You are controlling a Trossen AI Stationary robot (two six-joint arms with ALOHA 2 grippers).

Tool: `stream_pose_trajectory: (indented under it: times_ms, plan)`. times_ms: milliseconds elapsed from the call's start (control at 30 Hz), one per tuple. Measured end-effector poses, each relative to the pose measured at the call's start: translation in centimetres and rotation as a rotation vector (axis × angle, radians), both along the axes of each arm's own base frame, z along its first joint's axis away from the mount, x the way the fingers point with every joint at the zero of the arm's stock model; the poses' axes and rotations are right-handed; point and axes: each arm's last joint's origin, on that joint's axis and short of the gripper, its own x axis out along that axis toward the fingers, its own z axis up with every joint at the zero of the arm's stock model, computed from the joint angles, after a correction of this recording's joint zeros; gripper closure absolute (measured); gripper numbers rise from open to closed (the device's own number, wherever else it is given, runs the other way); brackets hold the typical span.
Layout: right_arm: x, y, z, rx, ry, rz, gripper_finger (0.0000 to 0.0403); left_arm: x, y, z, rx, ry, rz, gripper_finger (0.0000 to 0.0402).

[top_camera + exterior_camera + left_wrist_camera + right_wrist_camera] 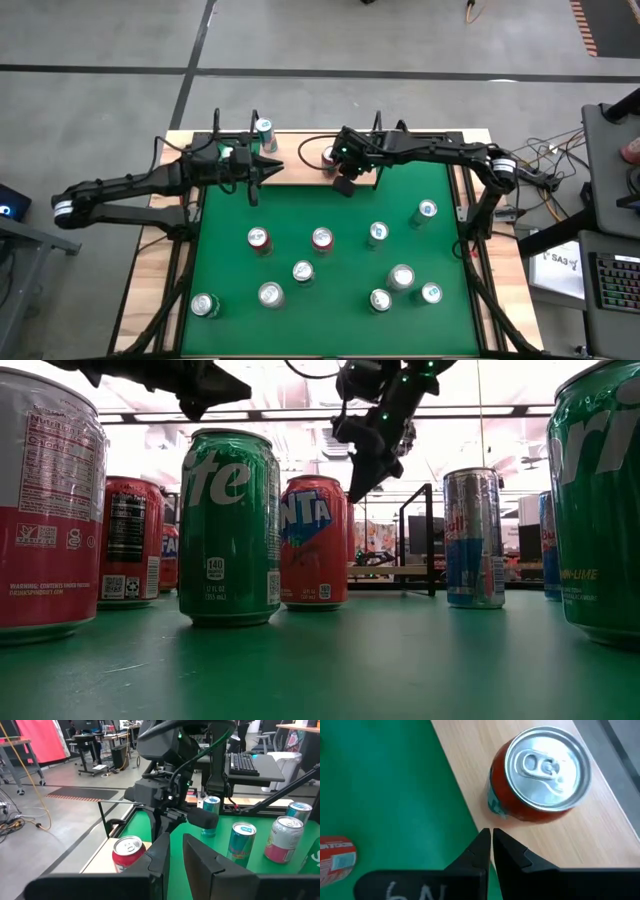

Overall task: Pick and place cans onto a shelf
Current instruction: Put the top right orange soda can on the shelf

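From above, the left gripper hangs at about 11 o'clock of the green table, just off the shelf, its fingers nearly closed and holding nothing. A silver can stands on the shelf at its left end. At 12 o'clock the right gripper sits at the shelf's front edge, pinched shut and empty, with a red can on the board just beside it.

The right wrist view shows that red can's pull-tab top, and the closed fingertips over the seam where wood meets green. The left wrist view shows the same can with the right arm over it.

Ten more cans stand spread across the table's middle and near half; the strip of green before the shelf is open.

The low view gives the lettering: a green Sprite can, a red Fanta can, and a silver-blue can apparently Red Bull.
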Motion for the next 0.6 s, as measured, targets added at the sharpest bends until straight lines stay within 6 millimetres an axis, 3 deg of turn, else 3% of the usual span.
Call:
stream_pose_trajectory:
  times_ms: [600]
  plan:
    - [2.0, -0.8, -1.1, -0.096, -0.072, 0.033, 0.0390, 0.2, 0.1, 0.1, 0.021, -0.013, -0.002, 0.0365]
